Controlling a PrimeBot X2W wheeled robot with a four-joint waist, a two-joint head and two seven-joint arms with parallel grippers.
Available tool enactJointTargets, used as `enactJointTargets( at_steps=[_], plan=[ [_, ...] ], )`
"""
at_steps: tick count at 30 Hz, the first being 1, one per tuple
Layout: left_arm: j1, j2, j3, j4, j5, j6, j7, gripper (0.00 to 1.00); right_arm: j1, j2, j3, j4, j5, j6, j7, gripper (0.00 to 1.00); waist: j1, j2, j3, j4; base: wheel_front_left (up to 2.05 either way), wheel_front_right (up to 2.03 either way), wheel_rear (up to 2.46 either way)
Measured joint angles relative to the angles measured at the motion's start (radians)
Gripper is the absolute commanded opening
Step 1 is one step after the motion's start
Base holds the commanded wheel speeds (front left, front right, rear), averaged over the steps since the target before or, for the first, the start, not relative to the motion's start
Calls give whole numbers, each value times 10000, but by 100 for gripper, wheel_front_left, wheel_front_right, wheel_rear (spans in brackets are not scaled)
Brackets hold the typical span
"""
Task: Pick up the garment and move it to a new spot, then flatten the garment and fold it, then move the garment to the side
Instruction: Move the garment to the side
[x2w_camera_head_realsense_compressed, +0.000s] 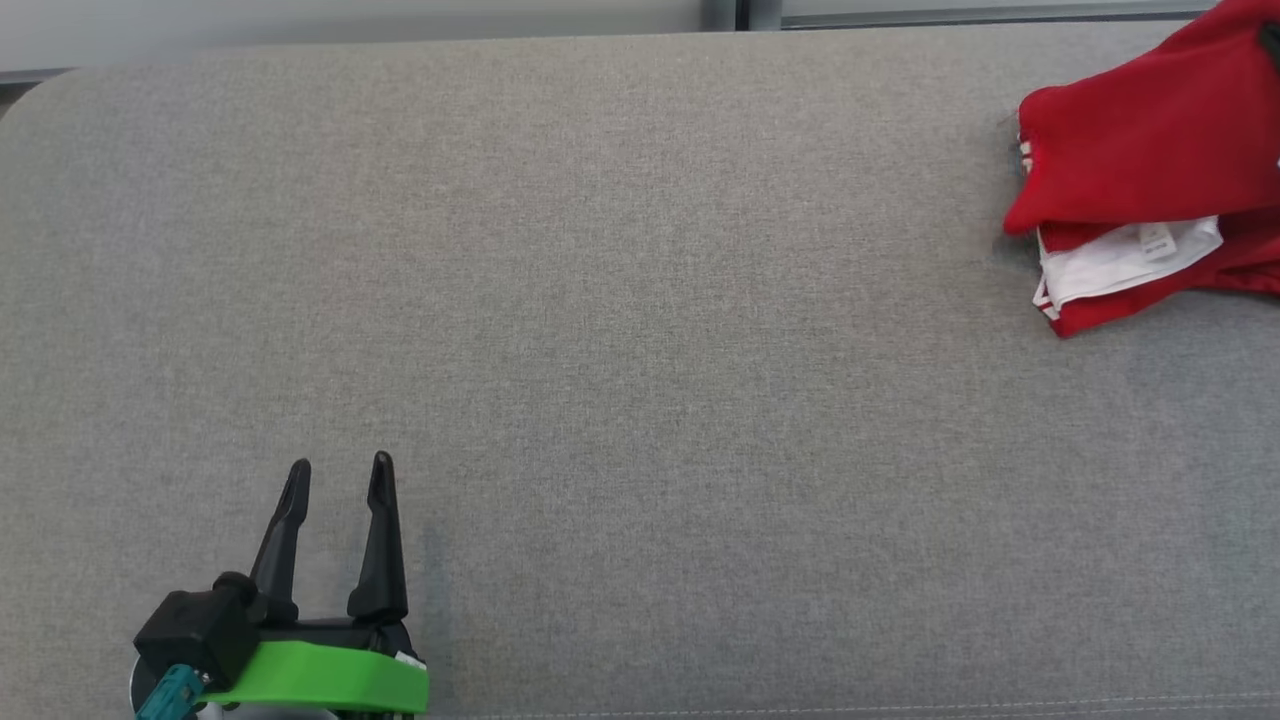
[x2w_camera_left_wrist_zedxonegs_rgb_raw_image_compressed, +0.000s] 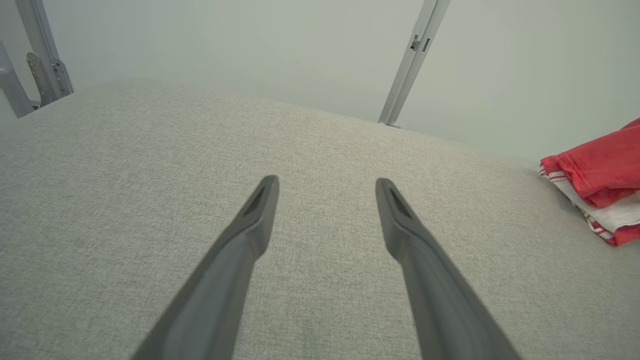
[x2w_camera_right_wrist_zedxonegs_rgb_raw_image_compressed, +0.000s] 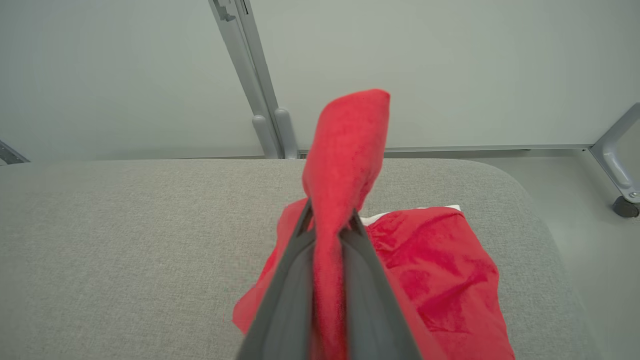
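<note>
The garment (x2w_camera_head_realsense_compressed: 1150, 160) is red with a white lining and striped trim, bunched at the far right of the grey cushion (x2w_camera_head_realsense_compressed: 600, 350). From the left wrist it appears as a red and white heap (x2w_camera_left_wrist_zedxonegs_rgb_raw_image_compressed: 600, 185) at the right edge. My right gripper (x2w_camera_right_wrist_zedxonegs_rgb_raw_image_compressed: 327, 220) is shut on a fold of the garment (x2w_camera_right_wrist_zedxonegs_rgb_raw_image_compressed: 345, 150), which sticks up past the fingertips while the rest of the cloth lies below on the cushion. My left gripper (x2w_camera_head_realsense_compressed: 340, 480) stands open at the lower left, well away from the garment, nothing between its fingers (x2w_camera_left_wrist_zedxonegs_rgb_raw_image_compressed: 260, 210).
The grey fabric surface (x2w_camera_left_wrist_zedxonegs_rgb_raw_image_compressed: 150, 175) spreads wide to the left and middle. Metal frame posts (x2w_camera_right_wrist_zedxonegs_rgb_raw_image_compressed: 250, 75) and a pale wall stand behind it. The surface's rounded right corner (x2w_camera_right_wrist_zedxonegs_rgb_raw_image_compressed: 525, 200) drops to the floor, where a caster (x2w_camera_right_wrist_zedxonegs_rgb_raw_image_compressed: 625, 205) sits.
</note>
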Motion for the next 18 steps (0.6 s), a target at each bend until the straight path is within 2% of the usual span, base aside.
enactJointTargets(
  at_steps=[9, 11, 18],
  plan=[
    [-298, 176, 123, -320, 176, 0, 0, 100, -420, -577, 38, 552, -573, -278, 115, 0, 0, 0, 622, 133, 0, 0, 0],
    [-439, 224, 92, -399, 217, -4, 0, 100, -458, -702, 31, 644, -640, -516, 111, 0, 0, 0, 761, 147, 0, 0, 0],
    [-594, 372, 31, -640, 339, -12, 48, 100, -460, -1062, 44, 1177, -1060, -897, -224, 0, 0, 0, 1261, 198, 0, 0, 0]
  ],
)
